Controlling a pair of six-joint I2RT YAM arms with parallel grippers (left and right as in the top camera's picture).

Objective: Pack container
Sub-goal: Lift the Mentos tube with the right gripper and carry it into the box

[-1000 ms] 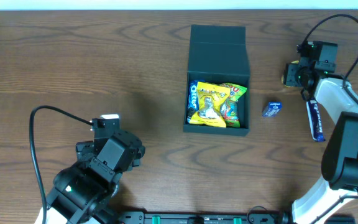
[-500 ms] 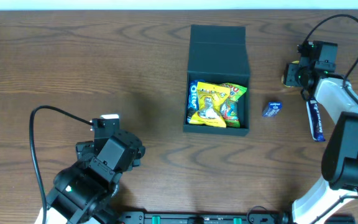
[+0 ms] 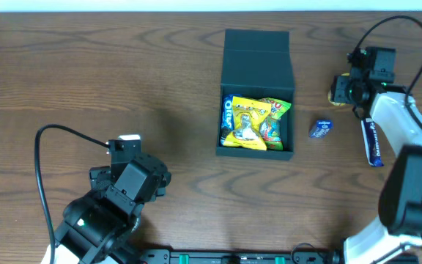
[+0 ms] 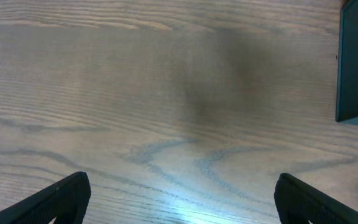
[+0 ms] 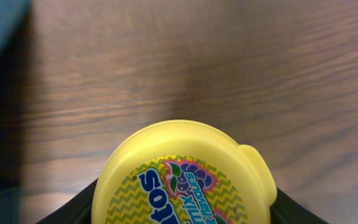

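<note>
Near the middle of the table [image 3: 86,73] sits the open box [image 3: 257,59], with yellow packets [image 3: 255,121] inside. At its three o'clock the right gripper [image 3: 343,88] pinches a yellow tub [image 5: 182,180]; only the wrist view shows its printed lid. At eight o'clock the left gripper [image 4: 179,202] gapes wide and holds nothing.

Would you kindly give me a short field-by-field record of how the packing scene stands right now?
container: open, lid flap folded back
inside: yellow snack packets, Oreo packet
loose: small blue packet, long blue packet, on the table right of the container
left gripper: open, over the table
right gripper: closed on yellow round tub, right of the container
</note>
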